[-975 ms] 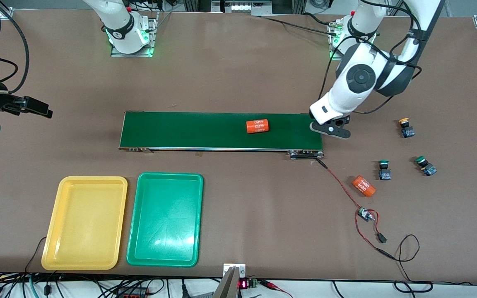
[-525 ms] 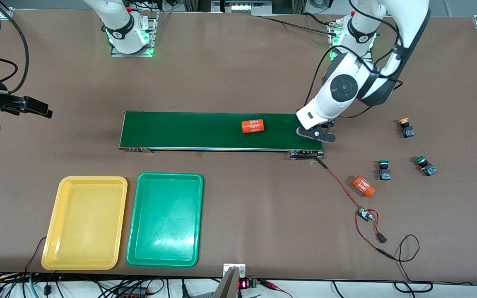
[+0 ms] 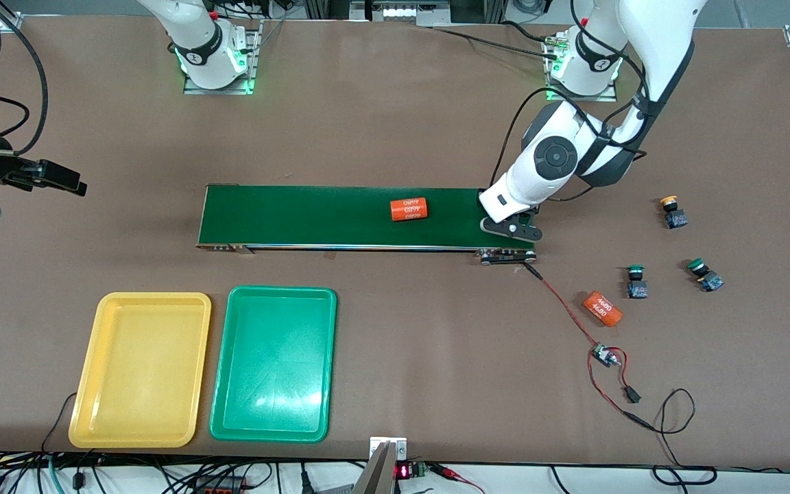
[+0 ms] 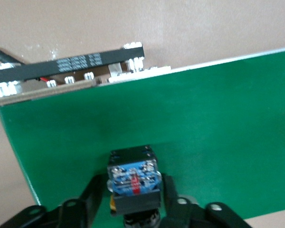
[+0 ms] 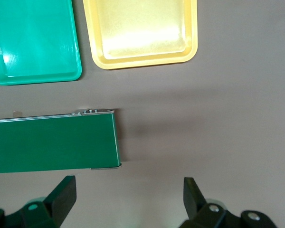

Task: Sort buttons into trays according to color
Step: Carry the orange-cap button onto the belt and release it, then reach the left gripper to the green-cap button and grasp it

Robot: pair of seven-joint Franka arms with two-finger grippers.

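My left gripper (image 3: 510,230) hangs low over the dark-green belt (image 3: 313,216) at its end toward the left arm. Its fingers sit close against both sides of a button (image 4: 133,178), black and blue with a sliver of yellow cap showing. On the table toward the left arm's end stand a yellow-capped button (image 3: 671,211) and two green-capped buttons (image 3: 636,281) (image 3: 703,274). The yellow tray (image 3: 141,370) and green tray (image 3: 273,363) lie side by side nearer the front camera than the belt, both bare. My right gripper (image 3: 59,177) waits open over bare table.
An orange cylinder (image 3: 409,209) rides on the belt. Another orange cylinder (image 3: 603,308) lies near the green-capped buttons. A red and black cable (image 3: 573,322) runs from the belt's end to a small board (image 3: 604,355).
My left gripper carried the button from beside the belt's end to over the belt. The orange cylinder on the belt drifted toward the right arm's end. The right arm stayed still.
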